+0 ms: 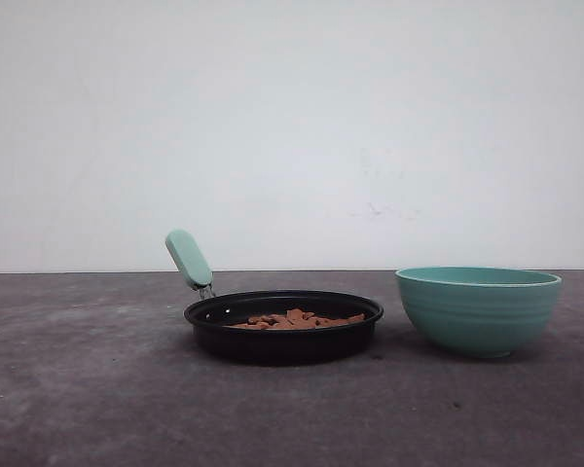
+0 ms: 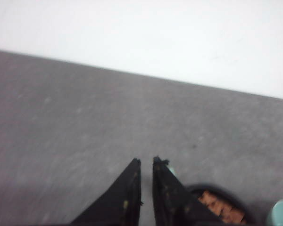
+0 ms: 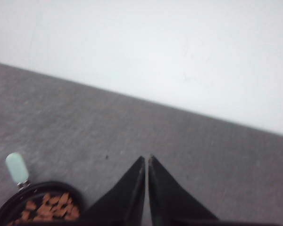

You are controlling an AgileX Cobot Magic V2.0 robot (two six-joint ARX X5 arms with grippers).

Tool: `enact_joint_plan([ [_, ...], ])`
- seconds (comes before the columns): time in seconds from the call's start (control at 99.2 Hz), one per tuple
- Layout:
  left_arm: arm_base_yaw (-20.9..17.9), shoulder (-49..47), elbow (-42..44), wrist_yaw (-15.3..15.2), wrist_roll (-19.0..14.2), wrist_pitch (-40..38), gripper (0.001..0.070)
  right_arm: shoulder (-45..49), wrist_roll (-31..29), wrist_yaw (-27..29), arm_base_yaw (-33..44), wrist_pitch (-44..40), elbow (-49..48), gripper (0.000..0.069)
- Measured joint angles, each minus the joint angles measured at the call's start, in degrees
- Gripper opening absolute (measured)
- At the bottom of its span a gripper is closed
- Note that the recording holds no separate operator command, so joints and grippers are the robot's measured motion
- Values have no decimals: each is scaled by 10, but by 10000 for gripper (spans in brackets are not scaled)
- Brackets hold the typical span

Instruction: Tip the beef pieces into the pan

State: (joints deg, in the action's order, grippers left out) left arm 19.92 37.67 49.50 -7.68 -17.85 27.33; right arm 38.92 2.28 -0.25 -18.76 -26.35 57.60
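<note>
Beef pieces (image 1: 297,319) heaped inside pan (image 1: 283,327) on bench (image 1: 97,389), teal bowl (image 1: 478,309) just beside; left hand (image 2: 146,162) and right hand (image 3: 146,158) closed, empty; I judge pouring done, nothing left but parking arms.

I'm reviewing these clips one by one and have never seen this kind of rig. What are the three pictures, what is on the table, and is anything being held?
This is a two-armed robot. The front view looks forward over a grey table. On it sits a black pan with a mint-green handle, holding the beef pieces, and beside it stands a teal bowl. The other two pictures come from cameras on the wrists. The black wedges there are the left pincer and the right pincer, both shut and holding nothing. Each wrist view also catches part of the pan.
</note>
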Motion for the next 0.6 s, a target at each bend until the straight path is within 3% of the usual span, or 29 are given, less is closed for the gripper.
enact_joint_plan([
  [0.111,0,-73,-49,-3,1,26,18,-13,5,3,0,6,-4,9],
  [0.302,1,-135,-50,-3,0,87,18,-12,7,3,0,7,-4,9],
  [0.605,1,-176,-50,-3,0,79,18,-11,8,3,0,7,-4,9],
])
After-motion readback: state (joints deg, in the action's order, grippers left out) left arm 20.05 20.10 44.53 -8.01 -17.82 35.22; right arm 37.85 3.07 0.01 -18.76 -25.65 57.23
